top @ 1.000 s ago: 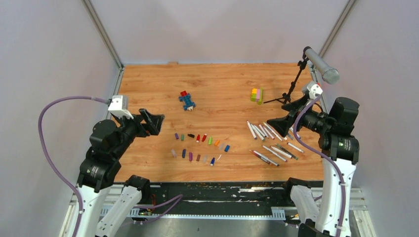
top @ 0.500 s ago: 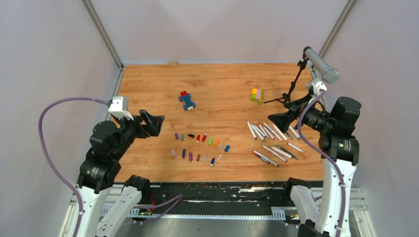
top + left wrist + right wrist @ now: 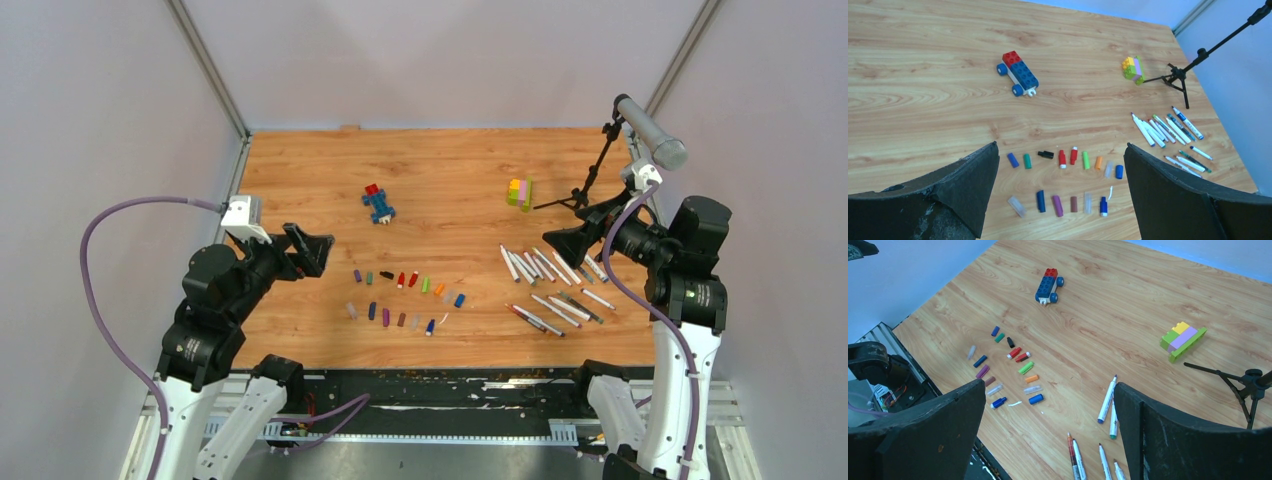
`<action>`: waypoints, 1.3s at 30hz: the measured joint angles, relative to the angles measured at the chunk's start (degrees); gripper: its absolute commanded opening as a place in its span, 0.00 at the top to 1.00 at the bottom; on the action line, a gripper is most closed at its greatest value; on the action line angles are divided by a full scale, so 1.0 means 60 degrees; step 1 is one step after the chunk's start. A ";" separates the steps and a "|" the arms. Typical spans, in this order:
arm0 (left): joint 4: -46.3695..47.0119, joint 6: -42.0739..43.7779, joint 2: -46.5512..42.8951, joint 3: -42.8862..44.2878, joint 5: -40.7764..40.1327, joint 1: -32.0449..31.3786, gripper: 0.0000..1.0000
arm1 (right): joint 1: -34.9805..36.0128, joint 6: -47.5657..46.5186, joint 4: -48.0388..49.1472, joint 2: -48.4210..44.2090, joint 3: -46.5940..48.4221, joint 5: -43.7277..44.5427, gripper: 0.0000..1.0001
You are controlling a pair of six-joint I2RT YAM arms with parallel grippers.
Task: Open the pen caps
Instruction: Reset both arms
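Several pen caps (image 3: 425,285) in mixed colours lie loose in two rows on the wooden table, also seen as a red cap (image 3: 1062,159) and a green cap (image 3: 1025,368) among the rest. To their right lie several uncapped white pens (image 3: 510,263), (image 3: 1143,130), (image 3: 1107,400), scattered side by side. My left gripper (image 3: 312,248) (image 3: 1062,145) hovers open, left of and above the caps, holding nothing. Above the pens my right gripper (image 3: 568,240) (image 3: 1049,383) hangs open and empty.
A blue-and-red brick car (image 3: 378,203) stands behind the caps. A yellow-green-pink block stack (image 3: 519,192) sits at the back right, beside a black microphone stand (image 3: 598,165) close to my right arm. Grey walls enclose the table on three sides.
My right gripper has barely moved over the pens. The left arm, caps and pens have not moved.
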 measured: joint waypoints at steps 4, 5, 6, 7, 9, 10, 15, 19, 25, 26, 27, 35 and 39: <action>0.0000 0.0004 0.0000 0.0000 0.0011 0.0000 0.00 | 0.0000 -0.0004 -0.0004 0.0000 0.0000 0.0036 0.00; 0.0000 0.0015 0.0000 0.0000 0.0018 0.0000 0.00 | 0.0000 -0.0004 -0.0004 0.0000 0.0000 0.0051 0.00; 0.0000 0.0025 0.0000 0.0000 0.0033 0.0000 0.00 | 0.0000 -0.0004 -0.0004 0.0000 0.0000 0.0062 0.00; 0.0000 0.0029 0.0000 0.0000 0.0040 0.0000 0.00 | 0.0000 -0.0004 -0.0004 0.0000 0.0000 0.0069 0.00; 0.0000 0.0036 0.0000 0.0000 0.0055 0.0000 0.00 | 0.0000 -0.0004 -0.0004 0.0000 0.0000 0.0073 0.00; 0.0000 0.0044 0.0000 0.0000 0.0066 0.0000 0.00 | -0.0004 -0.0004 -0.0004 0.0000 0.0000 0.0076 0.00; 0.0000 0.0076 0.0000 0.0000 0.0073 0.0000 0.00 | -0.0018 -0.0004 -0.0004 0.0000 -0.0004 0.0131 0.00; 0.0004 0.0098 0.0000 0.0000 0.0073 0.0000 0.00 | -0.0018 -0.0004 -0.0004 0.0000 -0.0007 0.0164 0.00; 0.0011 0.0102 0.0000 -0.0040 0.0076 0.0000 0.00 | -0.0018 -0.0007 -0.0004 -0.0015 -0.0011 0.0178 0.00; 0.0007 0.0102 0.0000 -0.0051 0.0076 0.0000 0.00 | -0.0018 -0.0007 -0.0004 -0.0015 -0.0011 0.0178 0.00; 0.0007 0.0102 0.0004 -0.0069 0.0076 0.0000 0.00 | -0.0018 -0.0007 -0.0004 -0.0015 -0.0015 0.0178 0.00; 0.0011 0.0102 0.0011 -0.0106 0.0080 0.0000 0.00 | -0.0022 -0.0011 -0.0007 -0.0015 -0.0076 0.0233 0.00; 0.0011 0.0102 0.0018 -0.0106 0.0080 0.0000 0.00 | -0.0029 -0.0011 -0.0004 -0.0015 -0.0080 0.0244 0.00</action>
